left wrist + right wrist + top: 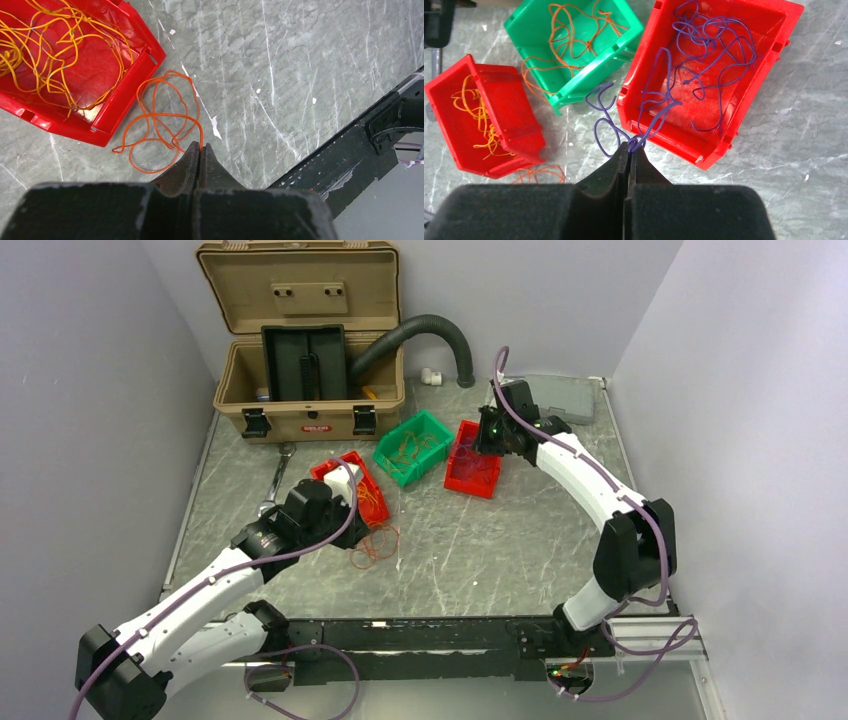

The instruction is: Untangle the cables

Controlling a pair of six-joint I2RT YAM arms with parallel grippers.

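Note:
My left gripper is shut on a strand of the orange cable, whose loose loops lie on the table beside a red bin of yellow-orange cables. In the top view the gripper sits just left of those loops. My right gripper is shut on a purple cable that trails over the rim of another red bin holding purple cables. The right gripper hovers over that bin. A green bin holds orange cables.
An open tan toolbox and a black corrugated hose stand at the back. A wrench lies left of the bins. A grey block is at the back right. The black base rail runs along the near edge.

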